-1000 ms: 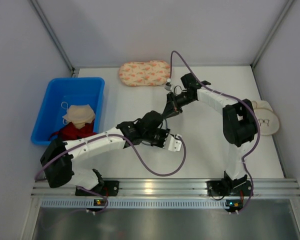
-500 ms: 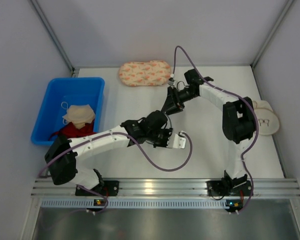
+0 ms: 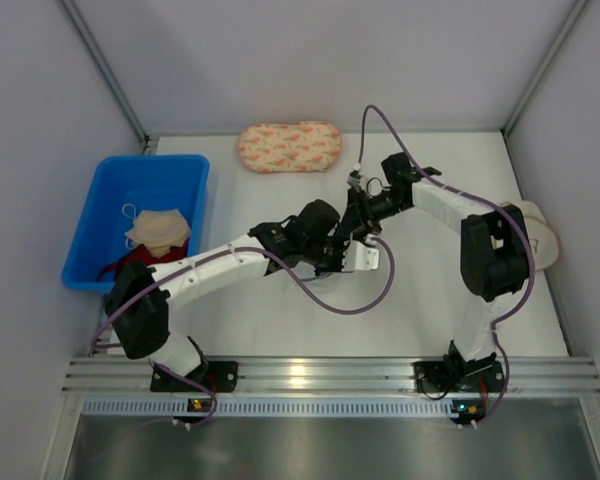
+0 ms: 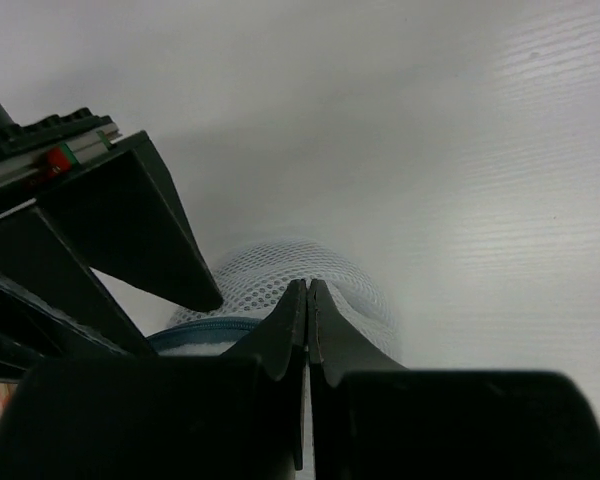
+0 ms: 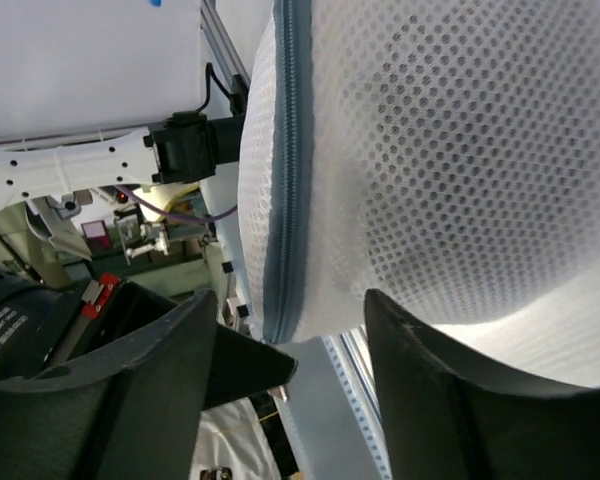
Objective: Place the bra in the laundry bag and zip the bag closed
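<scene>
The laundry bag [image 5: 460, 150] fills the right wrist view as a white mesh dome with a blue-grey zipper [image 5: 285, 170] along its rim. My right gripper [image 5: 330, 330] is open, one finger on each side of the bag's lower edge. In the left wrist view the mesh bag [image 4: 280, 275] lies just past my left gripper [image 4: 307, 285], which is shut with its tips against the mesh. The mesh is pinched between those jaws. In the top view both grippers meet at mid-table, the left gripper [image 3: 352, 254] just below the right gripper [image 3: 356, 234], and they cover the bag. The bra is partly hidden.
A blue bin [image 3: 100, 200] at the left holds a beige cloth [image 3: 160, 228] and a red item [image 3: 145, 262]. A peach patterned pouch [image 3: 290, 146] lies at the back. A beige bra [image 3: 542, 238] sits at the right edge behind the right arm.
My right gripper has opened and swung nearer and rightward. My left gripper, still shut, has moved right and away from the arm bases to meet it.
</scene>
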`<state>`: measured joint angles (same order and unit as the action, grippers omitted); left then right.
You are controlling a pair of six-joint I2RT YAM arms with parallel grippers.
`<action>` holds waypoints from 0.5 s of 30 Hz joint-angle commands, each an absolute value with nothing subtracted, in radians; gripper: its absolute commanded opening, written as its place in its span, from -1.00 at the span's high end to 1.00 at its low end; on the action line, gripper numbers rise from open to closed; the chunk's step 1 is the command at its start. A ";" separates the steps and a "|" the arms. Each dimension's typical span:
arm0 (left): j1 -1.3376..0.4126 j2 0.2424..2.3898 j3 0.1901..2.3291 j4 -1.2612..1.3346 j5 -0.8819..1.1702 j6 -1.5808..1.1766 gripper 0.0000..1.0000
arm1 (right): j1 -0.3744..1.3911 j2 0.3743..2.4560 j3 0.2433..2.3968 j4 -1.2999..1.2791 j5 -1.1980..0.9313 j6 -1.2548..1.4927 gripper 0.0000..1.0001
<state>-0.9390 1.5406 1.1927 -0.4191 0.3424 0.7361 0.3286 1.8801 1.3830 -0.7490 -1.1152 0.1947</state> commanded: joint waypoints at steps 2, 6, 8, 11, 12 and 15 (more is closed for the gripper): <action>-0.934 1.555 1.244 -0.387 0.337 0.732 1.00 | 0.391 1.848 1.373 -0.710 -1.140 0.195 -0.07; -0.934 1.530 1.218 -0.387 0.356 0.732 1.00 | 0.402 1.873 1.407 -0.745 -1.129 0.161 0.83; -0.936 1.513 1.192 -0.388 0.397 0.727 1.00 | 0.399 1.896 1.449 -0.782 -1.118 0.134 1.00; -0.945 1.468 1.138 -0.405 0.439 0.742 1.00 | 0.385 1.933 1.514 -0.814 -1.100 0.106 1.00; -0.949 1.453 1.126 -0.426 0.445 0.744 1.00 | 0.376 1.951 1.528 -0.815 -1.098 0.103 1.00; -0.960 1.431 1.118 -0.466 0.469 0.715 1.00 | 0.357 1.974 1.569 -0.810 -1.097 0.101 1.00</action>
<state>-0.9405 1.4940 1.1309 -0.4290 0.3794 0.7349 0.3882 1.9537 1.4902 -0.8097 -1.1072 0.1413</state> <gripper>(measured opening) 0.015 0.028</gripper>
